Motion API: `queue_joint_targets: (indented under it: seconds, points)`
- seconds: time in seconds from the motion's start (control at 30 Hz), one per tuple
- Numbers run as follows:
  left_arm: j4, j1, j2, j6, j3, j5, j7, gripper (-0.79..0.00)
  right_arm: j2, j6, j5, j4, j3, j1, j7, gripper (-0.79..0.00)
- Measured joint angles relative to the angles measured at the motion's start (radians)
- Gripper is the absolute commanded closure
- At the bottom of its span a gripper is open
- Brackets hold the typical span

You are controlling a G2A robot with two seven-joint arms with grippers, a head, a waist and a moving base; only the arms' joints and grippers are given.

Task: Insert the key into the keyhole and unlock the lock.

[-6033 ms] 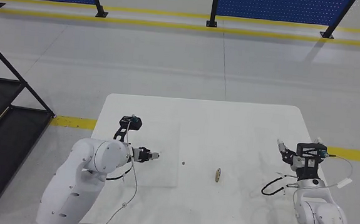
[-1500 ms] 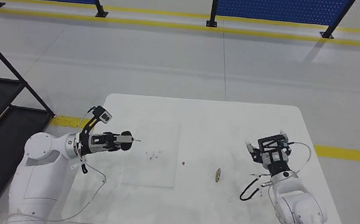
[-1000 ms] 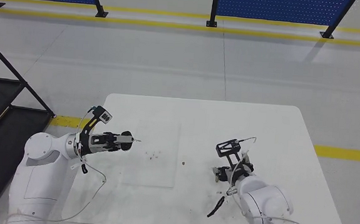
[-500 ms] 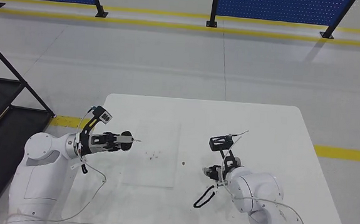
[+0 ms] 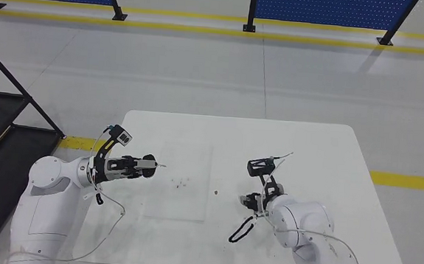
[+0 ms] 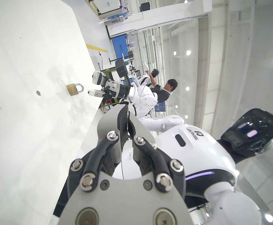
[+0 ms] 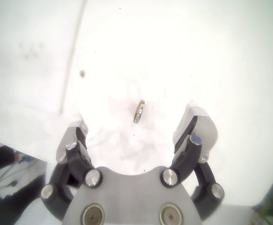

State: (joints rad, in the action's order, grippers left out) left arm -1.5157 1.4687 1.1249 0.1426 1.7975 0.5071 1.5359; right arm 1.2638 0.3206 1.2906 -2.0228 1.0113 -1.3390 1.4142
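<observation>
Right claw (image 7: 136,120): spread wide, nothing gripped.
Padlock (image 7: 139,111): set on the desk (image 7: 192,53) between its fingers (untouched).
Left claw (image 6: 125,115): pressed closed; contents cannot be told.

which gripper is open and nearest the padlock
The right gripper: spread wide, with the padlock just ahead of it. The left gripper is shut and well away.

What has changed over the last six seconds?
The right gripper swept from the right edge of the table inward to the padlock, jaws open either side of it. The left gripper rose and shut its jaws. The padlock looks unmoved.
</observation>
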Motion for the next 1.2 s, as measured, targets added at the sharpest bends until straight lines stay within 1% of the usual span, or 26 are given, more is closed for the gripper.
queue_joint_targets:
  seconds: [0.1,0.13,0.2,0.43,0.63,0.9,0.93,1.0,1.03,1.07,1.1,1.13,1.17,1.2]
  points:
    - [0.0,0.0,0.0,0.0,0.0,0.0,0.0,0.0,0.008,-0.009,-0.052,0.035,0.005,0.062,0.1,-0.785]
    - [0.0,0.0,0.0,0.0,0.0,0.0,0.0,0.0,0.01,-0.02,-0.055,0.048,0.005,0.077,0.115,-0.785]
    - [0.0,0.0,0.0,0.0,0.0,0.0,0.0,0.0,0.015,-0.037,-0.049,0.083,0.0,0.1,0.124,-0.785]
    - [0.0,0.0,0.0,0.0,0.0,0.0,0.0,0.0,0.028,-0.036,-0.021,0.193,-0.043,0.144,0.122,-0.785]
    - [0.0,0.0,0.0,0.0,0.0,0.0,0.0,0.0,0.048,-0.036,-0.016,0.231,-0.05,0.148,0.122,-0.785]
    - [0.0,0.0,0.0,0.0,0.0,0.0,0.0,0.0,0.064,-0.036,0.003,0.245,-0.042,0.111,0.122,-0.785]
    - [0.0,0.0,0.0,0.0,0.0,0.0,0.0,0.0,0.065,-0.036,0.003,0.247,-0.042,0.109,0.122,-0.77]
    - [0.0,0.0,0.0,0.0,0.0,0.0,0.0,0.0,0.069,-0.036,-0.002,0.251,-0.043,0.106,0.122,-0.693]
    - [0.0,0.0,0.0,0.0,0.0,0.0,0.0,0.0,0.07,-0.036,-0.004,0.253,-0.042,0.106,0.122,-0.637]
    - [0.0,0.0,0.0,0.0,0.0,0.0,0.0,0.0,0.071,-0.036,-0.006,0.256,-0.042,0.107,0.122,-0.628]
    - [0.0,0.0,0.0,0.0,0.0,0.0,0.0,0.0,0.072,-0.036,-0.008,0.261,-0.042,0.108,0.122,-0.576]
    - [0.0,0.0,0.0,0.0,0.0,0.0,0.0,0.0,0.073,-0.036,-0.009,0.265,-0.042,0.109,0.122,-0.471]
    - [0.0,0.0,0.0,0.0,0.0,0.0,0.0,0.0,0.074,-0.036,-0.009,0.269,-0.043,0.111,0.122,-0.4]
    - [0.0,0.0,0.0,0.0,0.0,0.0,0.0,0.0,0.075,-0.036,-0.01,0.275,-0.045,0.114,0.122,-0.372]
